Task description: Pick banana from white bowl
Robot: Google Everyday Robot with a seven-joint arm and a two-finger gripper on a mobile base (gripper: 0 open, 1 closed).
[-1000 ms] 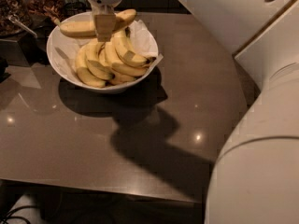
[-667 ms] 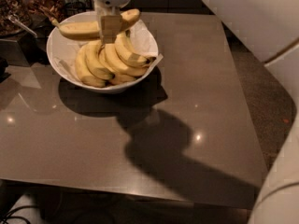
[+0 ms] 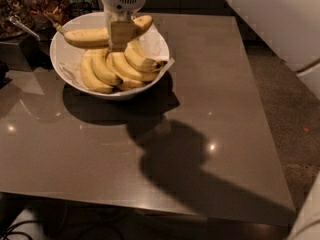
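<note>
The white bowl (image 3: 64, 69) stands at the back left of the brown table, with white paper lining at its rim. Several shorter curved bananas (image 3: 116, 68) lie in it. My gripper (image 3: 121, 36) hangs down from the top edge over the back of the bowl. It is shut on the middle of the long, nearly straight banana (image 3: 82, 37). That banana lies crosswise above the others, with its dark stem pointing left past the bowl's rim. The front finger (image 3: 121, 34) hides the banana's middle.
The brown table (image 3: 210, 104) stretches to the right and front of the bowl and carries the arm's dark shadow. Glass ware and dark clutter (image 3: 27, 9) stand at the back left. My white arm (image 3: 280, 19) crosses the top right. Speckled floor (image 3: 295, 114) lies to the right.
The white arm body that filled the right foreground has swung away to the right, mostly out of view. The gripper and the long banana stay over the back of the bowl.
</note>
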